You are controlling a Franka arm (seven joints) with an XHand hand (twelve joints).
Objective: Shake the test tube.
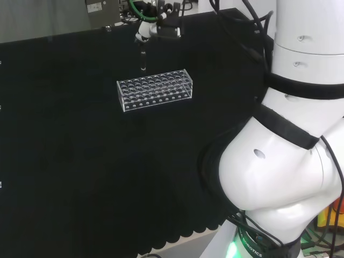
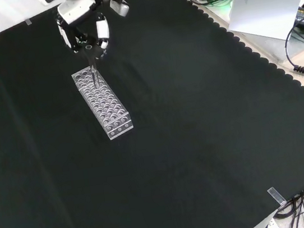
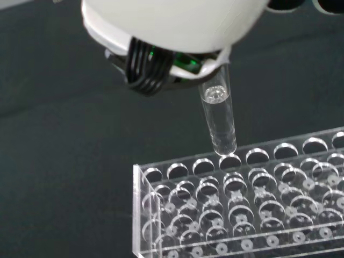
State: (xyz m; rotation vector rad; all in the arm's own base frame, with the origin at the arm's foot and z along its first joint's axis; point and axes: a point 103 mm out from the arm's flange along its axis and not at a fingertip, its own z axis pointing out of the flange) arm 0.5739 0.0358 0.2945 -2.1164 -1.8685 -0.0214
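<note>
Holding the test tube [image 3: 219,121] by its top, the hand [image 2: 84,28] has its fingers curled round it; the tube hangs straight down, its bottom just above a hole near the end of the clear rack [image 1: 155,90] on the black counter [image 2: 201,141]; lifted free like this, it looks ready to shake.

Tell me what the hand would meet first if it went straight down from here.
Probably the clear rack: the hand holds the test tube just above a hole in the rack's outermost row.
</note>
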